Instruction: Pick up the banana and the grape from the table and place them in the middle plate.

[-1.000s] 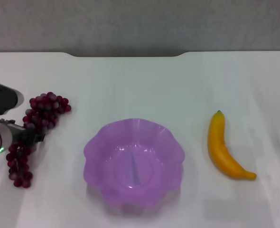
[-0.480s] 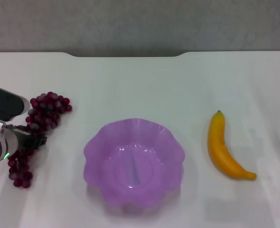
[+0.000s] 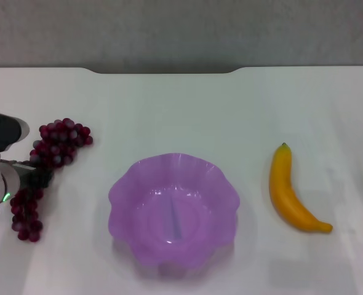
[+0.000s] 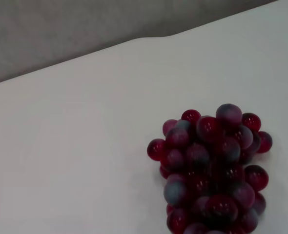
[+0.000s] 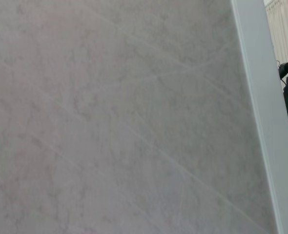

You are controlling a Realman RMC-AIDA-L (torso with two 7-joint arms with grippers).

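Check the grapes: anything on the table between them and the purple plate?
Nothing visible. The grapes lie on the table to the left of the purple plate, with only bare white tabletop between them. The left tool is at the middle of the bunch. The banana lies on the plate's far side, clear of that path.

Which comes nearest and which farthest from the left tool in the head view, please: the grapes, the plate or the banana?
1. Grapes: right at the left tool, far left of the table.
2. Plate: in the middle.
3. Banana: far right.
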